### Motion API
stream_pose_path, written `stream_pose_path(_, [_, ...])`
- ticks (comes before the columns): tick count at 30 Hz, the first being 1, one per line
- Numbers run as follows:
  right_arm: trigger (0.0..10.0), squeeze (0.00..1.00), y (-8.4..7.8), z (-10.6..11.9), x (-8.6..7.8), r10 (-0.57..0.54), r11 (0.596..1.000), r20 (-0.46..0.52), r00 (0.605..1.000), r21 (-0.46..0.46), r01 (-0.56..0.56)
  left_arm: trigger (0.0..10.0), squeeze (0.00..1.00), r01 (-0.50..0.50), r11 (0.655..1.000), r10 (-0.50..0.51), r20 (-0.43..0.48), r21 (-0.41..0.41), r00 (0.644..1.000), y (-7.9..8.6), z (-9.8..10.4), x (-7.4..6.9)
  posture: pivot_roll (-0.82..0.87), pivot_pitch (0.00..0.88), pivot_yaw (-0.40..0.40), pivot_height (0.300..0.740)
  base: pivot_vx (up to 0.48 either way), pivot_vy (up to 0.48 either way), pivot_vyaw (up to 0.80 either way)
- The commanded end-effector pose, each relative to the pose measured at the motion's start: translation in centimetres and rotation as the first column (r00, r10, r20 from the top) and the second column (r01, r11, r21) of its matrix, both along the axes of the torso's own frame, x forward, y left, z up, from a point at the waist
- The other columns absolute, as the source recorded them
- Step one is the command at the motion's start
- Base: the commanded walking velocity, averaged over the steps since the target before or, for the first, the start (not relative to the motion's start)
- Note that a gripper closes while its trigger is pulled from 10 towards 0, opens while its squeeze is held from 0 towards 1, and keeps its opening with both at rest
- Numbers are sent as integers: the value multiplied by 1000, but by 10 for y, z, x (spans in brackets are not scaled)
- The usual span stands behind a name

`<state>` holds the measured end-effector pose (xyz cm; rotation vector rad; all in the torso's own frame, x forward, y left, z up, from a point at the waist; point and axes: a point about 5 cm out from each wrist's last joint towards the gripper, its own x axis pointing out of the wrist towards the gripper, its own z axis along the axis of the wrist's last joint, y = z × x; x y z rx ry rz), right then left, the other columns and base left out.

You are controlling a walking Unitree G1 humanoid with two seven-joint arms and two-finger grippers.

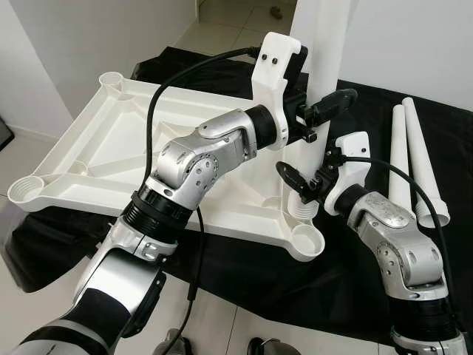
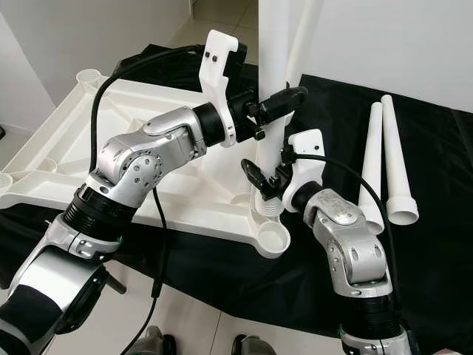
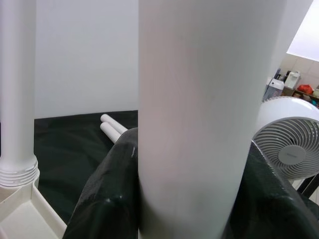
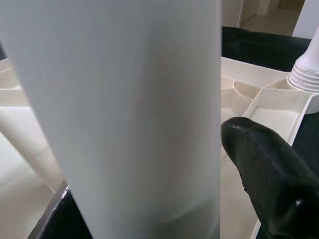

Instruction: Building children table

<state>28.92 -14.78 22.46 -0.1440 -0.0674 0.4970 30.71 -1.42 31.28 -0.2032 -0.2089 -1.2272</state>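
Legs are going in now: you are steadying one white leg (image 1: 319, 111) upright above the near edge of the upturned tabletop (image 1: 111, 148), at about four o'clock on that panel. Your left gripper (image 1: 325, 106) is clamping the leg high up, fingers closed round it, and your right gripper (image 1: 299, 181) is pinching it low, just above the threaded end, one finger (image 4: 264, 164) pressing its side.

Watch the tilt. If you are pushing or turning while the threaded end is sitting crooked, it may bind or cross-thread, and two grips pulling unevenly could lever the panel off the black cloth (image 1: 295, 281).

Sockets next: the corner cup (image 1: 307, 240) beside the leg is sitting empty, and so are the cups at nine o'clock (image 1: 26, 191) and eleven o'clock (image 1: 111, 78). Another leg (image 3: 17, 94) is already standing in a far socket. Two spare legs (image 1: 410, 159) are lying on the cloth at three o'clock, well apart from the panel.
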Motion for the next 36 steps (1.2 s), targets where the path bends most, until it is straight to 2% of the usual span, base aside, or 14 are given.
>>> stream_pose_path(1, [10000, 0, -1, 4, -1, -7, 1000, 2, 1000, 10, 7, 10000, 0, 291, 956, -292, 113, 27, 950, -5, 3, -20, 29, 115, -31, 740, 0, 0, 0])
stream_pose_path(8, [10000, 0, -3, 0, -2, -21, 1000, -30, 999, 0, 21, 10000, 0, 293, 956, -294, 121, 20, 948, -6, 6, -20, 29, 115, -32, 740, 0, 0, 0])
stream_pose_path(9, [8863, 0, -3, -1, -2, -22, 1000, -36, 999, 1, 22, 10000, 0, 295, 955, -295, 123, 18, 947, -6, 7, -21, 29, 115, -32, 740, 0, 0, 0])
stream_pose_path(15, [8980, 0, -4, -2, -1, -29, 1000, -51, 998, 3, 29, 10000, 0, 298, 954, -298, 128, 16, 946, -6, 8, -21, 29, 115, -32, 740, 0, 0, 0])
stream_pose_path(16, [4706, 0, -5, -3, -1, -33, 999, -61, 998, 2, 33, 10000, 0, 298, 954, -298, 130, 16, 946, -6, 8, -21, 29, 115, -32, 740, 0, 0, 0])
stream_pose_path(19, [4471, 0, -5, -3, -1, -34, 999, -61, 998, 1, 34, 10000, 0, 302, 953, -301, 134, 14, 944, -6, 9, -22, 29, 116, -33, 740, 0, 0, 0])
stream_pose_path(20, [1255, 0, -5, -3, -1, -31, 1000, -60, 998, 5, 31, 10000, 0, 303, 953, -302, 136, 13, 944, -6, 10, -22, 29, 116, -33, 740, 0, 0, 0])
stream_pose_path(21, [0, 0, -5, -3, -1, -28, 1000, -60, 998, 8, 28, 10000, 0, 304, 953, -303, 136, 13, 943, -6, 10, -23, 28, 116, -33, 740, 0, 0, 0])
stream_pose_path(32, [0, 0, -7, -3, 2, -60, 998, -75, 995, 5, 61, 10000, 0, 316, 949, -313, 154, 8, 937, -7, 12, -27, 31, 116, -34, 740, 0, 0, 0])
stream_pose_path(33, [1647, 0, -9, -4, 3, -77, 997, -80, 994, 2, 77, 10000, 0, 324, 946, -320, 148, -4, 936, -7, 13, -28, 33, 114, -34, 740, 0, 0, 0])
stream_pose_path(34, [1647, 0, -10, -5, 4, -87, 996, -83, 993, 0, 88, 10000, 0, 329, 944, -324, 143, -12, 935, -6, 14, -28, 33, 114, -34, 740, 0, 0, 0])
stream_pose_path(35, [10000, 0, -11, -5, 5, -97, 995, -82, 992, -3, 97, 10000, 0, 334, 942, -328, 132, -24, 935, -6, 15, -29, 33, 114, -34, 740, 0, 0, 0])
stream_pose_path(36, [10000, 0, -11, -5, 5, -103, 995, -80, 991, -4, 103, 10000, 0, 337, 941, -331, 125, -31, 935, -6, 15, -29, 35, 114, -32, 740, 0, 0, 0])
